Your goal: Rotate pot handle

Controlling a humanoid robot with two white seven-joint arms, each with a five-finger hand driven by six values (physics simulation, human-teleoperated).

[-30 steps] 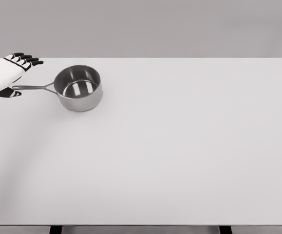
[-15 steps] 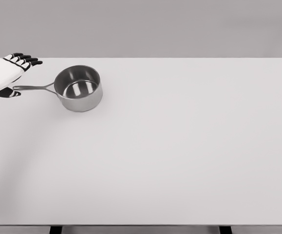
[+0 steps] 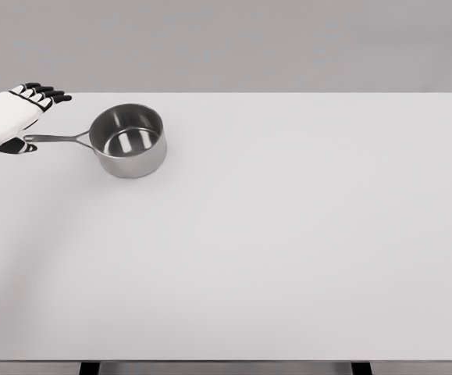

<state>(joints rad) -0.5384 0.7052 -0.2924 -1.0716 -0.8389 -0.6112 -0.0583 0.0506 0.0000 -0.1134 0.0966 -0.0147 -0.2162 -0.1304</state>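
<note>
1. Left hand (image 3: 11, 113) hovers at the far-left table (image 3: 288, 258) edge, fingers extended, gripping nothing.
2. Pot (image 3: 128, 141) sits just right; its handle (image 3: 54, 139) points left, its tip at the hand.

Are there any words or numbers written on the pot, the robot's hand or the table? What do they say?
None: there is nothing to read in this picture.
The shiny steel saucepan and its long thin metal handle carry no label or brand.
The white left robot hand with black fingers is unmarked.
The plain white table bears no writing.
</note>
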